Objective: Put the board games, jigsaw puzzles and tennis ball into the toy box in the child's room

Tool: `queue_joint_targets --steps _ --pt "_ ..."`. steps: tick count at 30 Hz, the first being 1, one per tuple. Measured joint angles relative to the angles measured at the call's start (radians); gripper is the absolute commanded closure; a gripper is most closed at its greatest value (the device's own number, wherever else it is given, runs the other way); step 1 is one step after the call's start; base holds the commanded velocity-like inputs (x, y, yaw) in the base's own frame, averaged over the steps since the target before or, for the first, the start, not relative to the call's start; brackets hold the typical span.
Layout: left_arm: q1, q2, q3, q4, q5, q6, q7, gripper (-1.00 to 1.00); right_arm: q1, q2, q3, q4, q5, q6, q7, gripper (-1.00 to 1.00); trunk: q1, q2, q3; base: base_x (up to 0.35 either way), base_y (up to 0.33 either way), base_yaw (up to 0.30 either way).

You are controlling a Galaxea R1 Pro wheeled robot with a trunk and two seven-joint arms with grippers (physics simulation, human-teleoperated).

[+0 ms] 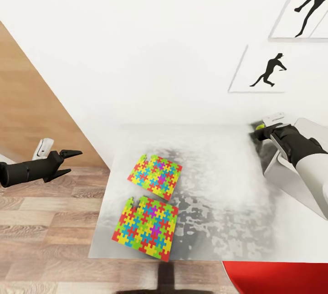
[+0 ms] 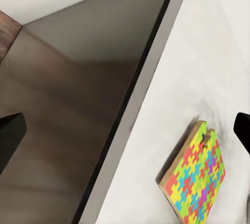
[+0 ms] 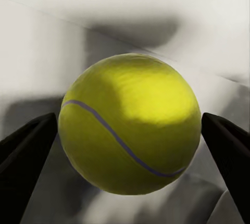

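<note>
Head view: 2 jigsaw puzzles lie flat on the left part of the pale tabletop (image 1: 218, 180), the far puzzle (image 1: 155, 177) and the near puzzle (image 1: 146, 227) lying just apart, one behind the other, each with a notch at its far-left corner. The near puzzle sits close to the tabletop's near edge; both are near its left edge. The middle and right of the tabletop surface between the puzzles and the right arm is bare and mottled grey. The left tool (image 1: 72, 162) hangs off the tabletop's left side, above the wood-plank floor (image 1: 45, 234), its fingers spread apart with nothing between them; in the left wrist view the far puzzle (image 2: 197, 179) shows beyond the tabletop's edge. The right tool (image 1: 258, 131) is at the far right of the tabletop, near the white wall (image 1: 150, 43), with the tennis ball (image 1: 259, 126) at its tip. In the right wrist view the tennis ball (image 3: 130, 138) sits between the 2 dark fingers (image 3: 23, 153), both at its sides; whether they press on it I cannot tell. A light grey toy box (image 1: 284, 175) lies beneath the right forearm. 2 black silhouette pictures (image 1: 264, 73) hang on the wall to the far right. A red chair (image 1: 278, 278) edge sits at the near right, against the tabletop's near edge.
</note>
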Motion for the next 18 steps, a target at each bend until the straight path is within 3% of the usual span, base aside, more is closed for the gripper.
queue_joint_targets --steps 14,18 --pt "0.002 -0.005 -0.007 0.000 -0.004 0.001 0.004 -1.00 -0.002 0.000 0.000 -0.026 -0.003 0.006 0.001 1.00 0.000 0.000 0.000 0.000 0.000 0.000" --pt "0.042 -0.013 -0.007 0.000 -0.010 0.001 0.001 -1.00 -0.001 0.000 0.000 -0.036 -0.002 0.007 0.002 1.00 0.000 0.000 0.000 0.000 0.000 0.000"
